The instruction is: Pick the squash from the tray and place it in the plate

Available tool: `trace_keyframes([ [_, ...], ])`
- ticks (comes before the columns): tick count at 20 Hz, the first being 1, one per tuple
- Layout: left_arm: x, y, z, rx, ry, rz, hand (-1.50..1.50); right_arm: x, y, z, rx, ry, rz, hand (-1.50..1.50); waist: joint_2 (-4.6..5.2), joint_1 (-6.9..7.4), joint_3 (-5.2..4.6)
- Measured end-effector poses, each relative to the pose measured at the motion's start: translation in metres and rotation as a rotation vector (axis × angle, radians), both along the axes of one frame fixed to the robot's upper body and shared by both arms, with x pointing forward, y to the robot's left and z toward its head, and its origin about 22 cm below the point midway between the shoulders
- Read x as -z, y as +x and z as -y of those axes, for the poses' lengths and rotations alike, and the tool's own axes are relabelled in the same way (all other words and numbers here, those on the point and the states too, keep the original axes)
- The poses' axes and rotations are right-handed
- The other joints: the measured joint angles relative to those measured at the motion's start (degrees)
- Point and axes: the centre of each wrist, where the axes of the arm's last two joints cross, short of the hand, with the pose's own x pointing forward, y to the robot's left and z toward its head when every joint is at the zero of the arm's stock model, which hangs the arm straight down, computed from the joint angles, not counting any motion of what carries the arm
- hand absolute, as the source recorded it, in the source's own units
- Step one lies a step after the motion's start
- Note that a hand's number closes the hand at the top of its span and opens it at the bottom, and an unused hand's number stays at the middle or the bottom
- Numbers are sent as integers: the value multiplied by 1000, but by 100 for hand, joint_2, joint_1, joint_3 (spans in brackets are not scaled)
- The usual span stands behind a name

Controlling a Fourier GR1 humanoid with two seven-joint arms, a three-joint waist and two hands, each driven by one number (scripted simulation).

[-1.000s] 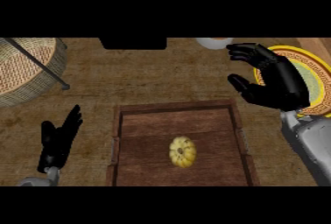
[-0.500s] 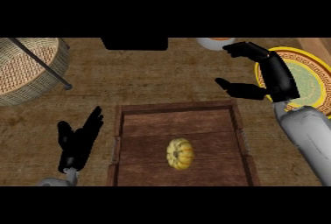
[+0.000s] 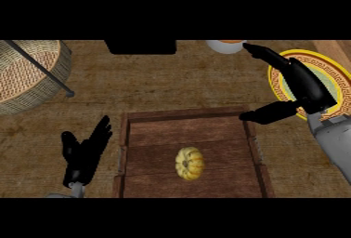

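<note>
Brown and rough, the counter point(image 3: 171, 88) fills the whole view. Far at the left sits a woven basket point(image 3: 27, 74), and a thin dark bar point(image 3: 41, 67) crosses over it. Lower down, beside the tray's left edge, the left hand point(image 3: 83, 155) shows near the bottom of the view. Its fingers are straight and point up, and it holds nothing. Next comes the wooden tray point(image 3: 192, 123), a dark brown box with low walls. The yellow squash point(image 3: 189, 163) lies inside it, in the lower middle of the tray floor, with nothing touching it. At the top edge, a black block point(image 3: 140, 46) sits above the tray, and a little white bowl point(image 3: 226, 46) sits to its right. Then comes the right hand point(image 3: 302, 83), up above the tray's top right corner. Its fingers are spread wide, with the thumb down near the tray's corner, and it holds nothing. Behind that hand lies the plate point(image 3: 328, 69), round with a yellow rim and a patterned ring, partly hidden by the hand
</note>
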Motion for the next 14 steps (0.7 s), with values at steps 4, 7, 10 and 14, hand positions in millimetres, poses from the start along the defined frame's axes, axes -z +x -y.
trace_keyframes([
  [4, 0, -3, -4, -3, 4, -7, 0, -15, -6, -12, -85, -222, -103, -150, -9, 19, -6],
  [7, 2, -2, -2, -2, 4, -8, 0, -30, -15, -32, -129, -339, -150, -150, -8, 1, -6],
  [10, 1, -2, -4, 3, -2, -9, 0, -37, -20, -49, -136, -434, -190, -150, 0, 17, -4],
  [14, -2, -6, -2, 7, 4, -3, 0, -25, -38, -79, -142, -522, -234, -150, 2, 21, -2],
])
